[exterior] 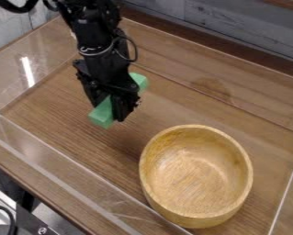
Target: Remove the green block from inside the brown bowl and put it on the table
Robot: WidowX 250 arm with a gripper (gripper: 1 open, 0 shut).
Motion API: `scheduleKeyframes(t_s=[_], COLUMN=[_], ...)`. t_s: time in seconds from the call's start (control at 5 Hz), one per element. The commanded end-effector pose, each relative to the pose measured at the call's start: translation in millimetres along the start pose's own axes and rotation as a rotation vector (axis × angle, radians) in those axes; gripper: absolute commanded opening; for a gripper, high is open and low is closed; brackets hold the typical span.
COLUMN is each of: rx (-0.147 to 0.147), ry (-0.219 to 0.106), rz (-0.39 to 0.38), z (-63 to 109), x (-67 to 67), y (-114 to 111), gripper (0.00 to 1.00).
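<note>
My black gripper (113,103) is shut on the green block (103,114), a small bright green bar held tilted between the fingers, its ends sticking out on both sides. It hangs low over the dark wood table (210,92), left of centre; whether the block's lower end touches the tabletop I cannot tell. The brown bowl (197,174), round and light wooden, stands at the front right with nothing inside it. The block is well to the upper left of the bowl's rim.
Clear acrylic walls (39,138) edge the tabletop on the left, front and right. The arm's black body (90,27) rises from the gripper toward the upper left. Cables show at the bottom left corner (7,220).
</note>
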State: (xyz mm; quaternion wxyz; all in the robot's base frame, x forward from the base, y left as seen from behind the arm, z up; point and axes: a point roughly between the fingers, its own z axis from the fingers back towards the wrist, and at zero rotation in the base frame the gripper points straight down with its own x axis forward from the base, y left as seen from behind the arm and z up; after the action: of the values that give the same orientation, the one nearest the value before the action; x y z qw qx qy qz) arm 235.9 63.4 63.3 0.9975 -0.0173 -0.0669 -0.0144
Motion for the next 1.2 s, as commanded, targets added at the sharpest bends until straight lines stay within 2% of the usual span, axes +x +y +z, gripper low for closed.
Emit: scheduleKeyframes(t_s=[0.0,0.8,1.0], rx=[0.017,0.003,-0.001], ry=[-0.042,-0.013,-0.006], rz=[0.015,0.039,0.043], z=[9.0,4.2,3.4], x=[12.4,16.0,16.5], y=[7.7,11.0,11.4], gripper=[0.00,0.00,1.00])
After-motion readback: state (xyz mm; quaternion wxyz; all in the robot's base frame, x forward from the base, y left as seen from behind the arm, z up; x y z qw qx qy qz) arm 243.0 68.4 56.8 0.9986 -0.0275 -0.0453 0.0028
